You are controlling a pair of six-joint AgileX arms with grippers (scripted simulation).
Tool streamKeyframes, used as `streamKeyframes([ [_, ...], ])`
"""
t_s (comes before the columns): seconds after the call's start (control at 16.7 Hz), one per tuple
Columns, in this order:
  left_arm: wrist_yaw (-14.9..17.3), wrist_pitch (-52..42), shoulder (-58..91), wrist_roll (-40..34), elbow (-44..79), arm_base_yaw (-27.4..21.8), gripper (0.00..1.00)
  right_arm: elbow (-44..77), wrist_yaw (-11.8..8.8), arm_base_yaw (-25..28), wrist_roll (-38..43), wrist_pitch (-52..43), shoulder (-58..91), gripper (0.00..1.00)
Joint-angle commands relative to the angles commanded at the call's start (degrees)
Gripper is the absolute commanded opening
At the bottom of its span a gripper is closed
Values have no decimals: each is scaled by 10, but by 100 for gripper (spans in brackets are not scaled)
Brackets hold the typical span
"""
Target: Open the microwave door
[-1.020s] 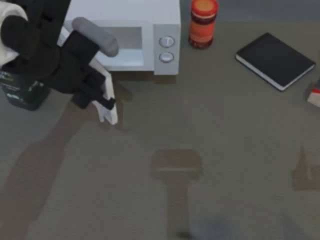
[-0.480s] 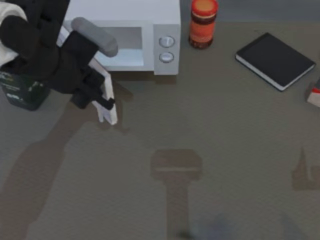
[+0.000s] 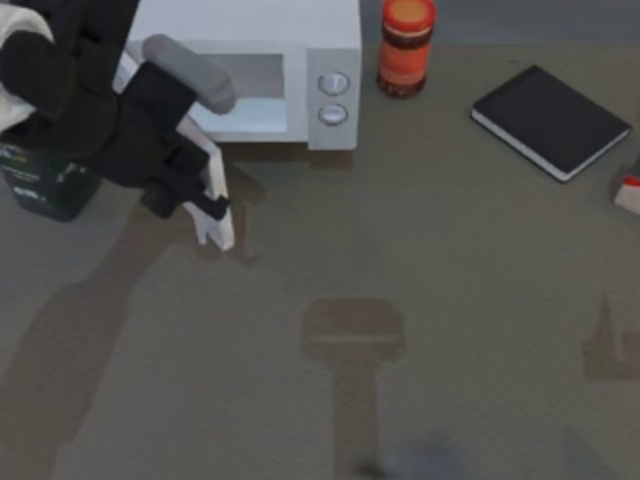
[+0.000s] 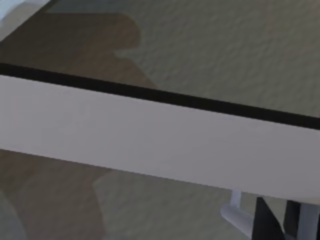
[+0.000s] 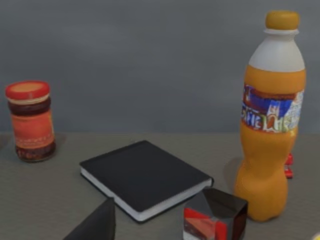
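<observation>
Nothing much has moved since a moment ago; the microwave door has only swung a tiny bit wider. Starting from the left of the microwave, a dark green bottle stands close by. My left gripper sits in front of the microwave, by the outer edge of the door, which sticks out toward the front. I cannot tell if the claw is pinching. Right of the microwave stand a red jar and a black book. My right arm is out of sight.
</observation>
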Motion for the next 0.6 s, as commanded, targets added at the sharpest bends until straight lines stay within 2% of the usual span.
streamKeyframes([
  [0.3, 3, 0, 1, 1, -1, -1, 0, 0, 0, 0, 0, 0, 0, 100],
  [0.6, 32, -22, -2, 64, -9, 26, 0, 0, 0, 0, 0, 0, 0, 100],
])
